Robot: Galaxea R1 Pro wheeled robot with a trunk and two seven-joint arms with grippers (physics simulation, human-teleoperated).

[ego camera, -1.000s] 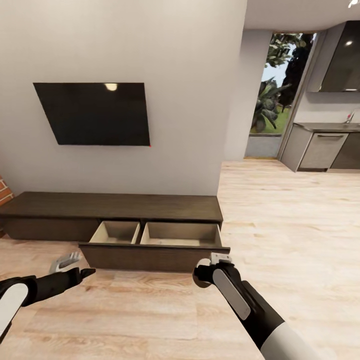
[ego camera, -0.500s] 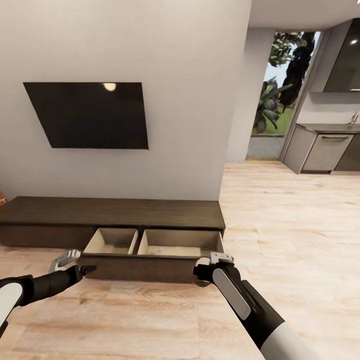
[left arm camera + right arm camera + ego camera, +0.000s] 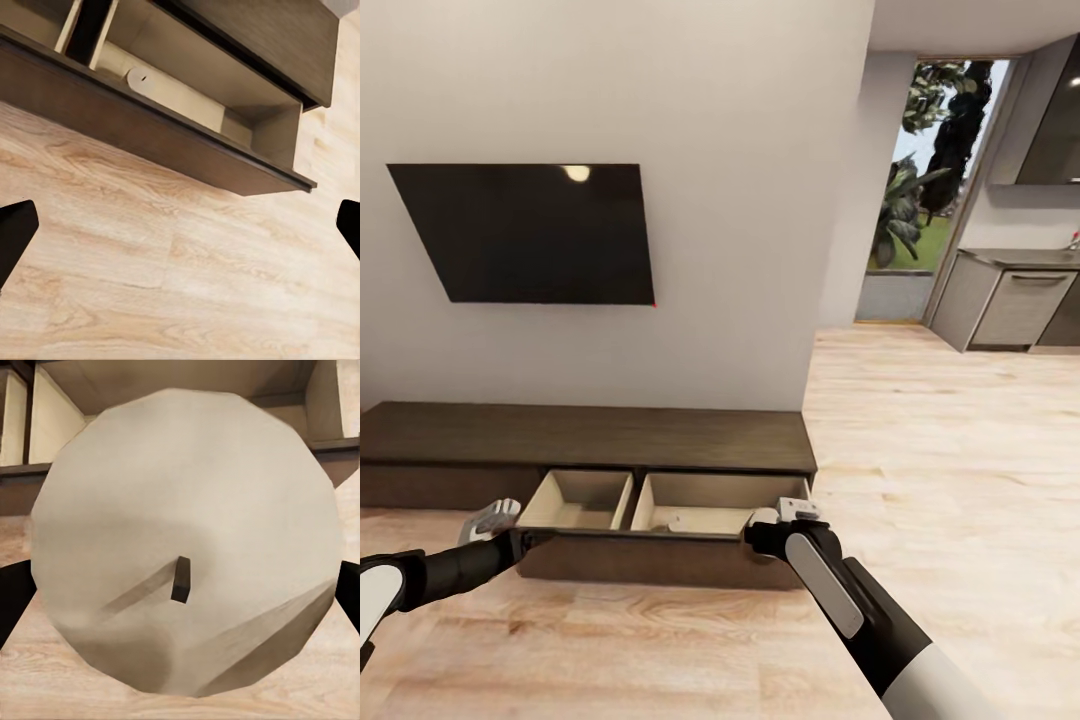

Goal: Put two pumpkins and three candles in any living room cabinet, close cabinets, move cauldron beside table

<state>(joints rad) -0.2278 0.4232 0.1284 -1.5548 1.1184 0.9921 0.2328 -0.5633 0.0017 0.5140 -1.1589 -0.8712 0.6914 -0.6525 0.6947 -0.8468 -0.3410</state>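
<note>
Candle at the open cabinet drawer

Candle (image 3: 187,540) sits between the two dark fingers of the right hand (image 3: 765,527), which is closed around it; the right wrist view looks straight onto its pale round top with a short dark wick at the centre, and a fingertip (image 3: 15,596) shows at either side of it. In the head view this hand hangs just at the front right corner of the pulled-out drawer of the cabinet (image 3: 590,437), above the drawer's front panel.

The cabinet is a long, low, dark brown unit against the white wall, under a black wall screen (image 3: 525,232). Its right-hand drawer (image 3: 660,530) stands open, showing two pale beige compartments side by side. A second candle (image 3: 141,79) lies inside the right compartment, near the divider and close behind the drawer front.

The left hand (image 3: 500,530) is at the drawer's front left corner, just beside the panel; I cannot tell whether it touches. Its fingers are spread wide apart with nothing between them, and the left wrist view looks between them at the wooden floor (image 3: 920,470) and the drawer front.
</note>
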